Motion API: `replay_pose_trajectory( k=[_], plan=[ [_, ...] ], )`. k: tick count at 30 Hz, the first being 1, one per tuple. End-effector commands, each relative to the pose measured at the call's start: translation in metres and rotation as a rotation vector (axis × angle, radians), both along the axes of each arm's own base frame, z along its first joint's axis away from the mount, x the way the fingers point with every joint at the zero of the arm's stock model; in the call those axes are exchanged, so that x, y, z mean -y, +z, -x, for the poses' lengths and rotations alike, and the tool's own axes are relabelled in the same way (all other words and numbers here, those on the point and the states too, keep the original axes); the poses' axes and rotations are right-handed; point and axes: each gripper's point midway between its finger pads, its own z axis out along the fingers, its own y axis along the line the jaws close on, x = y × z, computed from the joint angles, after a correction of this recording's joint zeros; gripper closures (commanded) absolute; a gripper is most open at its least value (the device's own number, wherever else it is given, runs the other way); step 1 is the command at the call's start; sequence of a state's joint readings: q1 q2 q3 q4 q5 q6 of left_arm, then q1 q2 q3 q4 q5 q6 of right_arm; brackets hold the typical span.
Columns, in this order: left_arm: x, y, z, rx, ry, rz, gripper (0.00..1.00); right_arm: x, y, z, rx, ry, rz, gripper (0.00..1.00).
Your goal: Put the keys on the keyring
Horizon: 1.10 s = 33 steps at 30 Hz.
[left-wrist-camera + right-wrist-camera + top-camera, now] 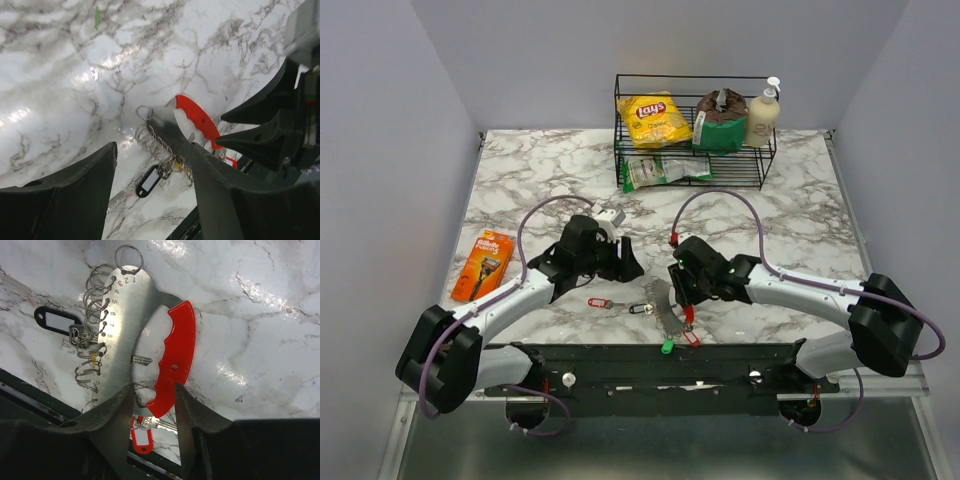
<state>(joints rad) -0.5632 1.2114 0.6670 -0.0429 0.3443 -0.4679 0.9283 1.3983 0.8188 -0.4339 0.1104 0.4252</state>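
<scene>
The keyring bunch lies on the marble near the front edge: a silvery-grey flat piece [122,315] with several thin rings [95,295] along its edge and a red curved handle [175,350]. My right gripper [152,390] is partly open over the bunch's lower end. A black-tagged key [55,320] hangs on one ring. A red-tagged key [142,432] lies just below the bunch, and another [598,302] lies to its left. A green-tagged key [667,346] is at the table's edge. My left gripper [152,165] is open above the rings [155,140] and the black tag [149,181].
An orange razor pack [483,265] lies at the left. A black wire rack [692,170] at the back holds a Lay's bag [655,118], a dark bag and a bottle. The black base rail [660,365] runs along the near edge.
</scene>
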Motion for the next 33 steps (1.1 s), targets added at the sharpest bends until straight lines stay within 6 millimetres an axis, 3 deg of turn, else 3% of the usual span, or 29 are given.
replay_pose_trajectory(
  k=[1,5,11,20,33],
  plan=[
    [0.009,-0.021,0.033,-0.086,-0.082,0.076,0.36,-0.025,0.028,-0.004,0.033,0.046,-0.115,0.52],
    [0.018,-0.035,0.056,-0.148,-0.113,0.086,0.42,-0.029,0.033,-0.009,0.046,0.034,-0.133,0.46],
    [0.042,-0.044,0.088,-0.186,-0.174,0.087,0.42,-0.025,0.033,-0.024,0.043,0.002,-0.148,0.45],
    [0.054,-0.059,0.094,-0.226,-0.193,0.051,0.57,-0.016,0.035,-0.034,0.029,-0.028,-0.199,0.45],
    [0.061,-0.089,0.1,-0.249,-0.21,-0.048,0.61,-0.007,0.031,-0.037,0.024,-0.046,-0.205,0.45]
  ],
)
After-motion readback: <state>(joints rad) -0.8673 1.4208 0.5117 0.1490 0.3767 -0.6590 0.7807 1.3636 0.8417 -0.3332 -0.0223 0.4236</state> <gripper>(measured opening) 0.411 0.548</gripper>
